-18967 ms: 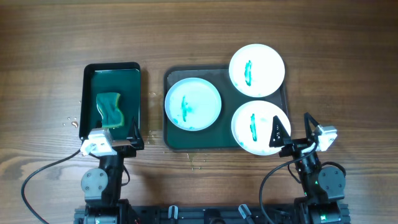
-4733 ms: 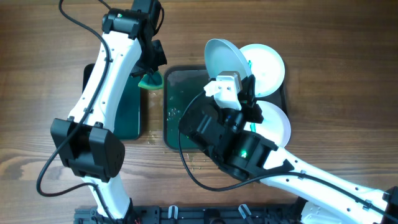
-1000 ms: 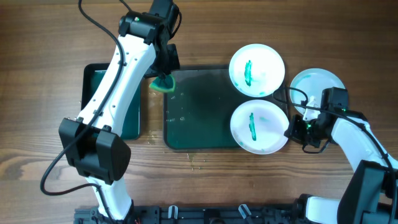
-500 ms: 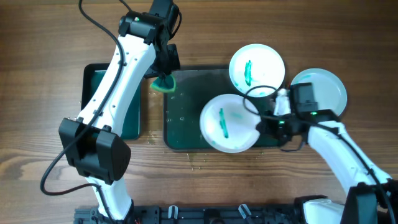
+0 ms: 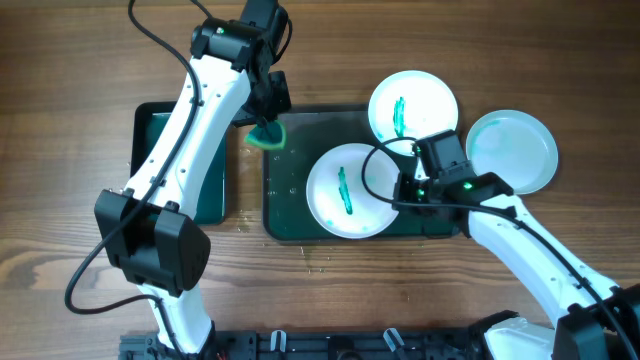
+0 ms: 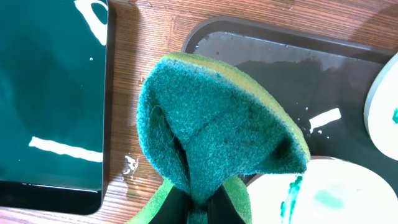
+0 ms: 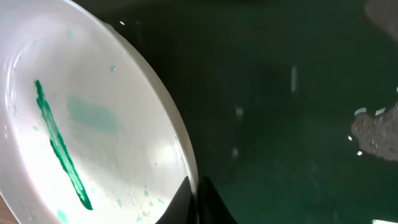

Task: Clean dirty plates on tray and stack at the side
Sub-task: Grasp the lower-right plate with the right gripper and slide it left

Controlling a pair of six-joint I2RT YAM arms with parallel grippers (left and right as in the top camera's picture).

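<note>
A white plate (image 5: 345,190) with a green streak lies over the middle of the dark green tray (image 5: 285,200). My right gripper (image 5: 405,190) is shut on its right rim; the right wrist view shows the jaws (image 7: 194,193) pinching the edge of that plate (image 7: 93,137) above the wet tray (image 7: 298,93). A second streaked plate (image 5: 413,112) sits at the tray's back right corner. A plain white plate (image 5: 512,150) lies on the table, right of the tray. My left gripper (image 5: 267,122) is shut on a green sponge (image 6: 217,124), hovering over the tray's back left corner.
A narrower green bin (image 5: 165,160) holding green water stands left of the tray, and shows in the left wrist view too (image 6: 50,93). Water drops dot the wood between bin and tray. Cables trail along the near table edge.
My right gripper has dragged the streaked plate leftward from the tray's near right corner to its middle. The left arm has lifted the sponge out of the bin.
</note>
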